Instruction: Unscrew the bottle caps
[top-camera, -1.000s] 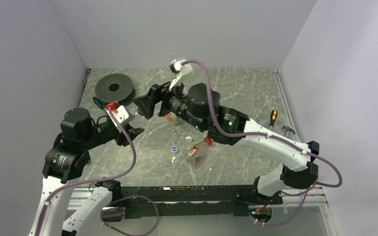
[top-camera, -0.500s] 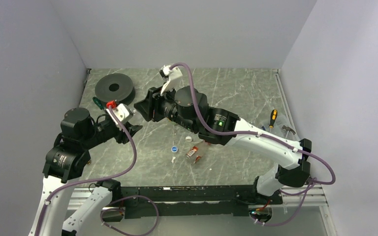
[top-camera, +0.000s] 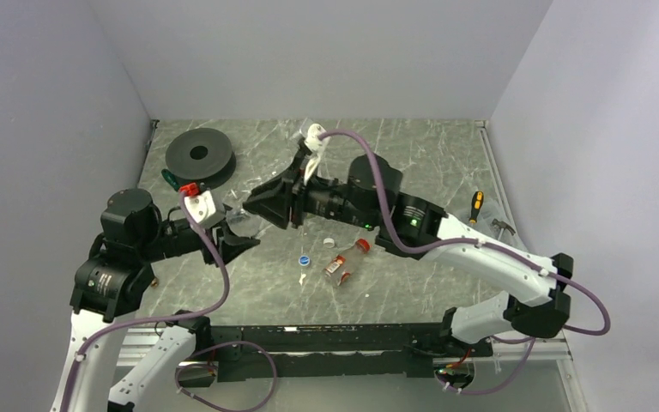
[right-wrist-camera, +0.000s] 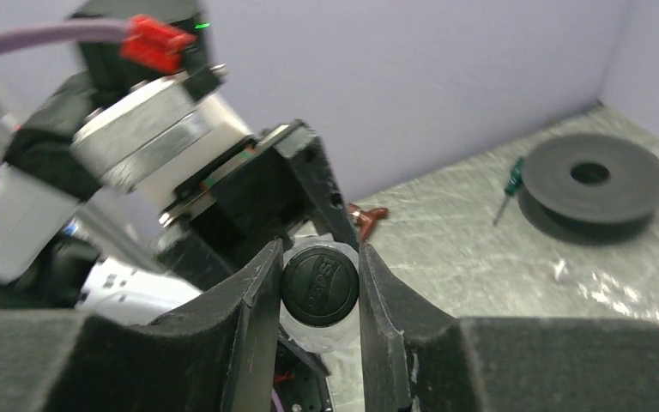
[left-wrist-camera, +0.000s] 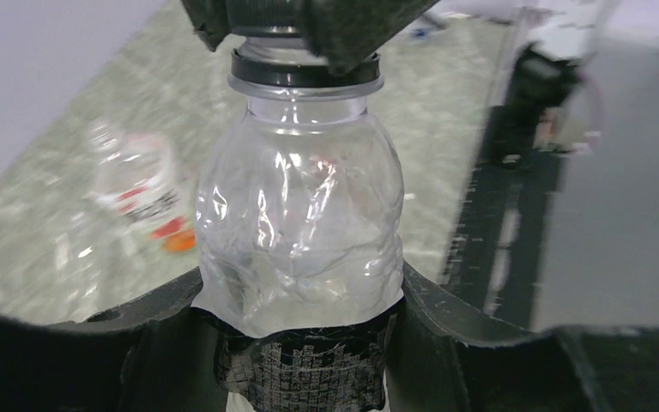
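A small clear bottle [left-wrist-camera: 300, 232] is held by its lower body in my left gripper [left-wrist-camera: 300, 343], which is shut on it. Its black cap [right-wrist-camera: 319, 285] sits squeezed between my right gripper's fingers [right-wrist-camera: 253, 318]; the right gripper [right-wrist-camera: 319, 287] is shut on that cap. In the top view the two grippers meet left of centre, left gripper [top-camera: 236, 239] below right gripper [top-camera: 259, 206]. A red-brown-labelled bottle [top-camera: 343, 263] with a red cap [top-camera: 364, 245] lies on the table. A blue cap [top-camera: 305, 259] and a white cap [top-camera: 329, 243] lie loose beside it.
A large black disc with a hole [top-camera: 199, 154] sits at the back left, with a green-handled screwdriver [top-camera: 170, 178] next to it. An orange-handled screwdriver [top-camera: 475, 204] lies at the right edge. Grey walls close in the table on three sides.
My right gripper has closed on the black cap of the clear bottle. The left arm has carried the bottle a little toward the front.
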`<action>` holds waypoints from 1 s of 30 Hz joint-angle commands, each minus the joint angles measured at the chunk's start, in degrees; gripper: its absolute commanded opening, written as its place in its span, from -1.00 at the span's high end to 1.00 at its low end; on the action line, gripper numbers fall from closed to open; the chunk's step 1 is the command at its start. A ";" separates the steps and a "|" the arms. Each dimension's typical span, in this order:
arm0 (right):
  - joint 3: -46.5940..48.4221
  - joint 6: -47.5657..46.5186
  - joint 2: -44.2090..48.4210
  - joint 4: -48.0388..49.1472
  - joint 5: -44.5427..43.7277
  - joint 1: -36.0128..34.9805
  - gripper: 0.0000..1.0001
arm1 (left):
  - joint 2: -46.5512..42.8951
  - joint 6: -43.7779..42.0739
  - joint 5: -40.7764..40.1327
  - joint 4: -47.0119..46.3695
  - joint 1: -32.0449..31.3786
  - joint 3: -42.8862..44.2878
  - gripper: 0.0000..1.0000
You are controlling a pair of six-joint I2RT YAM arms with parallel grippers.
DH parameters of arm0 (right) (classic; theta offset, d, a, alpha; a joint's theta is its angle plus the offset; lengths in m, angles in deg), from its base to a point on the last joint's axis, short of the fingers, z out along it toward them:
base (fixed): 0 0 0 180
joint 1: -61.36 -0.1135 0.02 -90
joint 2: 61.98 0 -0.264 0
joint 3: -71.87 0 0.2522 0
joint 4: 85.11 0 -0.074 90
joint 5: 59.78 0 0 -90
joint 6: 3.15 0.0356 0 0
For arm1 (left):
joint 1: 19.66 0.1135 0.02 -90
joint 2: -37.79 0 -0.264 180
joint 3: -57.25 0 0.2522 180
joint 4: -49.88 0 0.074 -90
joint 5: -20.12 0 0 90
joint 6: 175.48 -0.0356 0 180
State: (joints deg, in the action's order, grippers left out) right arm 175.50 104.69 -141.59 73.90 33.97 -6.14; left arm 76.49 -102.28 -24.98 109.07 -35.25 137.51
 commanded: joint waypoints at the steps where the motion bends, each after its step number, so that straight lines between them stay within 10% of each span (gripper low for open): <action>1: -1.72 -7.66 6.16 10.46 16.49 0.18 0.69 | 0.84 3.04 24.16 3.55 -0.14 4.13 0.51; 12: -3.81 -11.93 10.47 8.66 24.70 0.44 0.79 | 4.76 -5.68 32.88 15.95 -0.14 6.98 0.51; 24: -7.04 -9.06 17.13 6.48 14.15 8.53 0.90 | 3.37 -24.64 22.53 26.03 -0.14 3.63 0.54; 30: -5.18 -7.24 12.92 -0.99 -1.67 10.91 0.84 | 0.59 -18.81 21.24 19.36 -0.14 1.59 0.58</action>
State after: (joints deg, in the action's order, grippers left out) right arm 168.41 95.66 -125.02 78.23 47.48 3.67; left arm 79.18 -121.84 -3.03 132.00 -35.47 139.94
